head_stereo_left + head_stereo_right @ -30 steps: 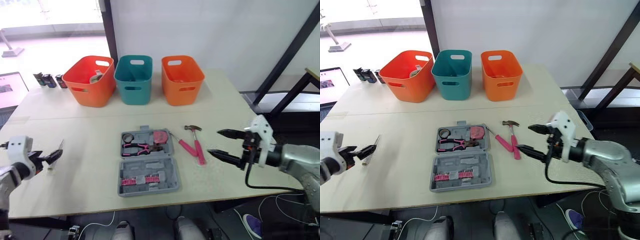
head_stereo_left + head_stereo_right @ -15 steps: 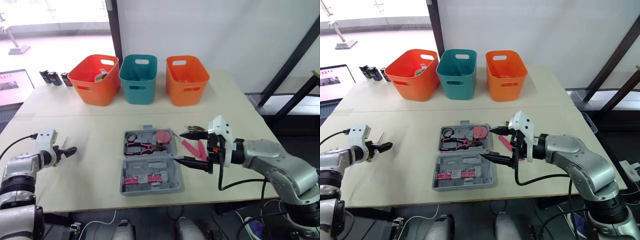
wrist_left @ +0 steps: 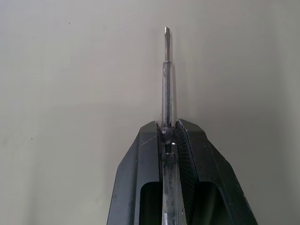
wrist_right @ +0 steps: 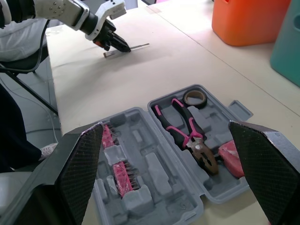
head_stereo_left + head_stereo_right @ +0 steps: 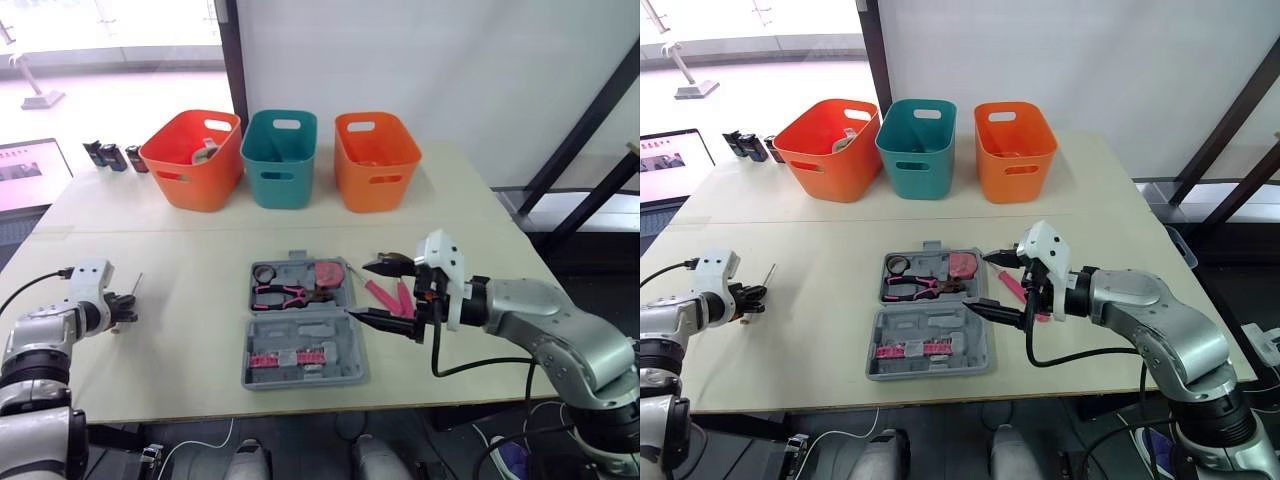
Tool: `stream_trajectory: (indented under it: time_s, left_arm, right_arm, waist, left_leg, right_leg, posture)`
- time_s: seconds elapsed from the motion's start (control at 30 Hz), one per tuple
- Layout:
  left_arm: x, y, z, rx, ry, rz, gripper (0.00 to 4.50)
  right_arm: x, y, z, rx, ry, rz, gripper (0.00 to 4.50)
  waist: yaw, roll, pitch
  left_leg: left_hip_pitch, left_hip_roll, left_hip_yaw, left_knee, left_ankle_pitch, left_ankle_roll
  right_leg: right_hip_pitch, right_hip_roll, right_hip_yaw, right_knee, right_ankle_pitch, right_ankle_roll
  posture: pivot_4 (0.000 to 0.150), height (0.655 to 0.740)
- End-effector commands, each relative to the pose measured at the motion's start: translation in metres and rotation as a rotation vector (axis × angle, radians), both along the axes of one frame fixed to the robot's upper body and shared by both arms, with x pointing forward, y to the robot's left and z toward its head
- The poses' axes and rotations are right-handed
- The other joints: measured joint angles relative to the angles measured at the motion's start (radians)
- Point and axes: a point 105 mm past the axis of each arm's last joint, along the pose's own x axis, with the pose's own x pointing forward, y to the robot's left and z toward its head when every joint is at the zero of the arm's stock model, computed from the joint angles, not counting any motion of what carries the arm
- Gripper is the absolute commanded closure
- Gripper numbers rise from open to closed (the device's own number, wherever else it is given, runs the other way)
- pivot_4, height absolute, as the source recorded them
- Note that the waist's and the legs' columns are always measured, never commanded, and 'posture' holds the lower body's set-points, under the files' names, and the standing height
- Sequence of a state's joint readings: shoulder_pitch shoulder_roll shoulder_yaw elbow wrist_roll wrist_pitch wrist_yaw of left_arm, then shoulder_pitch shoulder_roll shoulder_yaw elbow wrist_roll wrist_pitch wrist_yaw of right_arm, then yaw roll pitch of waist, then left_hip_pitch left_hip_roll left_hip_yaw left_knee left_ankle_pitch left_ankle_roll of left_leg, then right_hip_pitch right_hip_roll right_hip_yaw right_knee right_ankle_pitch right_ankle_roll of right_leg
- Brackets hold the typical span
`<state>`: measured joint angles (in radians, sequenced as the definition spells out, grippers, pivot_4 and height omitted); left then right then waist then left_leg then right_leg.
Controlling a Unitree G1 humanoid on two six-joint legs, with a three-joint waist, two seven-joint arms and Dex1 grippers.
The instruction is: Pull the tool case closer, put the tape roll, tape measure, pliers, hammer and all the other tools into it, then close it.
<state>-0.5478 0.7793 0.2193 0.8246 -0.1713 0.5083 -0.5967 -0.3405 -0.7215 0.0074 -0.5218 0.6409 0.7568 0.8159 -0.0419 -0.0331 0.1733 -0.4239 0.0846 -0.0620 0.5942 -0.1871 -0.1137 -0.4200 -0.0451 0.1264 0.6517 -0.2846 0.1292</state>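
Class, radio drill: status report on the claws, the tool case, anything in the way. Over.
Left claw shut on screwdriver. Right claw open over right edge of tool case. Case open; hammer outside, beside it.

A pale table (image 5: pixel 820 350) is stretching under the right claw (image 5: pixel 978 282), a seam running across its top. Well beyond the claw a white wall (image 5: pixel 1090 60) is rising; far off to its left daylight is flooding through a window (image 5: pixel 760 40). Black slanted bars (image 5: pixel 1225 110) are leaning to its right.
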Motion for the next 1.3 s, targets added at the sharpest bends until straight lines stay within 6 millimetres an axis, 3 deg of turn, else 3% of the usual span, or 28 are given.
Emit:
stream_trajectory:
  time_s: [0.03, 0.13, 0.3, 0.57, 0.83, 1.03, 1.2, 1.3]
  left_arm:
    - [0.004, -0.008, 0.005, 0.011, -0.030, -0.051, 4.46]
    - [0.010, -0.019, 0.028, 0.013, -0.083, -0.142, 4.46]
    - [0.010, -0.054, 0.069, 0.036, -0.075, -0.434, 4.46]
    - [-0.020, -0.129, 0.110, 0.049, 0.050, -1.010, 4.46]
    - [-0.022, -0.186, 0.109, 0.082, 0.107, -1.256, 4.46]
    - [-0.037, -0.229, 0.087, 0.177, 0.253, -1.336, 4.46]
    - [-0.044, -0.254, 0.080, 0.307, 0.274, -1.440, 4.46]
    - [-0.039, -0.259, 0.076, 0.378, 0.273, -1.465, 4.46]
  right_arm:
    - [0.002, 0.000, 0.003, -0.009, -0.035, -0.009, 0.00]
    - [0.002, -0.002, 0.001, -0.015, -0.032, -0.019, 0.00]
    - [0.004, -0.007, -0.003, -0.009, -0.036, -0.066, 0.00]
    - [0.007, -0.015, -0.008, -0.006, -0.053, -0.131, 0.00]
    - [0.008, -0.015, -0.010, -0.003, -0.060, -0.162, 0.00]
    - [0.004, -0.013, -0.012, 0.002, -0.053, -0.167, 0.00]
    - [0.005, -0.014, -0.014, -0.004, -0.051, -0.175, 0.00]
    - [0.006, -0.012, -0.012, 0.006, -0.054, -0.176, 0.00]
  waist:
    - [0.001, 0.000, 0.000]
    - [0.002, -0.001, 0.001]
    - [-0.001, -0.002, 0.001]
    - [-0.003, -0.001, 0.001]
    - [-0.004, -0.001, 0.002]
    - [-0.002, -0.001, 0.002]
    - [-0.002, -0.001, 0.002]
    - [-0.003, -0.001, 0.002]
  left_leg:
    - [0.000, 0.000, 0.000, 0.000, 0.000, 0.000]
    - [-0.001, 0.000, 0.000, 0.000, 0.000, 0.000]
    - [-0.002, 0.000, 0.000, 0.000, 0.000, 0.000]
    - [-0.002, 0.000, 0.000, 0.000, 0.000, 0.000]
    - [-0.002, 0.000, -0.001, 0.001, 0.000, 0.000]
    - [-0.003, 0.000, -0.001, 0.001, 0.000, 0.000]
    - [-0.003, 0.000, -0.002, 0.002, 0.000, 0.000]
    - [-0.003, 0.000, -0.002, 0.003, 0.000, 0.000]
  right_leg:
    - [0.000, 0.000, 0.000, 0.000, 0.000, 0.000]
    - [0.000, 0.000, 0.000, 0.000, 0.000, 0.000]
    - [-0.001, 0.000, 0.000, 0.000, 0.000, 0.000]
    - [-0.002, 0.000, 0.000, 0.000, -0.001, -0.002]
    - [-0.002, 0.001, 0.000, 0.000, -0.001, -0.002]
    - [-0.002, 0.001, 0.000, 0.000, -0.001, 0.002]
    - [-0.001, 0.001, 0.000, 0.001, -0.002, 0.000]
    - [-0.001, 0.001, 0.000, 0.001, -0.002, -0.001]
  posture:
    - [0.150, 0.7400]
    - [0.150, 0.7400]
    - [0.150, 0.7400]
    - [0.150, 0.7400]
    - [0.150, 0.7400]
    - [0.150, 0.7400]
    - [0.150, 0.7400]
    - [0.150, 0.7400]
